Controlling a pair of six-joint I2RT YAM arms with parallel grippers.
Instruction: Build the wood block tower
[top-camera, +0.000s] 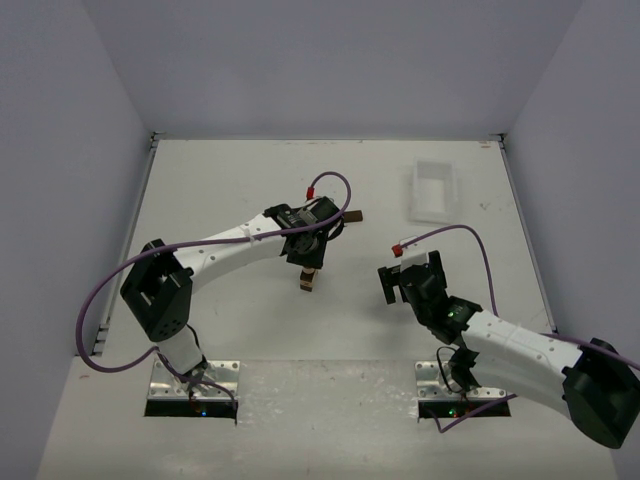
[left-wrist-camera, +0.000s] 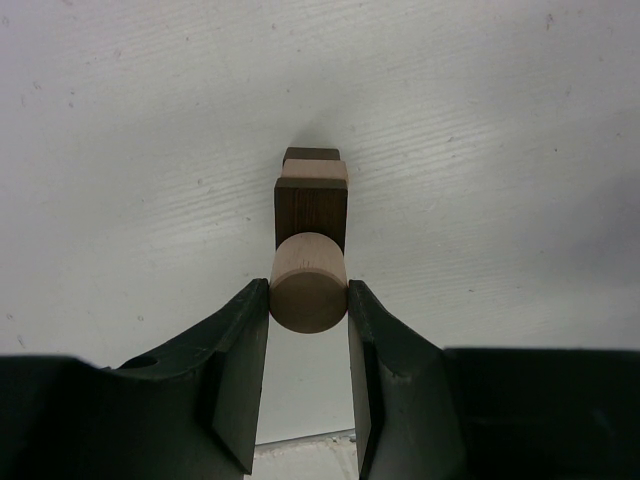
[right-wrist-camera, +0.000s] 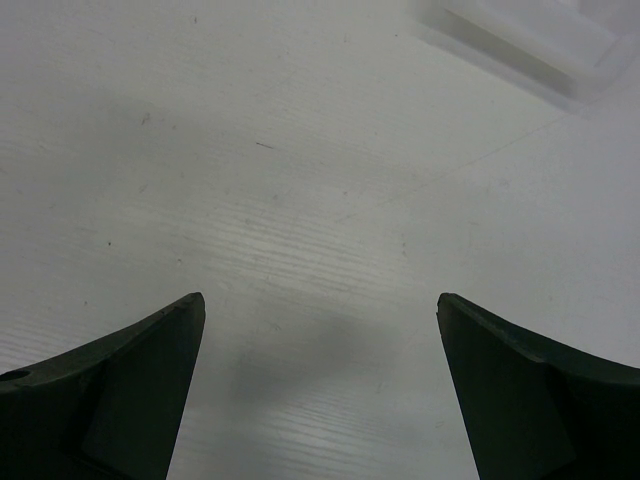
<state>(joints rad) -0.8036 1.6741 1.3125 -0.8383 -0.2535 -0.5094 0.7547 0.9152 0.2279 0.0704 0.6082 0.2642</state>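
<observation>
The wood block tower (left-wrist-camera: 311, 212) stands on the white table as a small stack: a dark brown block on top, a light tan block (left-wrist-camera: 318, 170) under it and another dark piece below. My left gripper (left-wrist-camera: 308, 300) is shut on a light tan wooden cylinder (left-wrist-camera: 308, 285), held right over the stack's top; I cannot tell whether they touch. From above, the tower (top-camera: 307, 282) shows just under the left gripper (top-camera: 310, 262) near the table's middle. My right gripper (right-wrist-camera: 320, 310) stands open and holds nothing, to the right of the tower (top-camera: 408, 278).
A white plastic tray (top-camera: 432, 190) lies at the back right, and its corner shows in the right wrist view (right-wrist-camera: 540, 40). A small dark brown block (top-camera: 355, 216) lies on the table just behind the left wrist. Grey walls enclose the table.
</observation>
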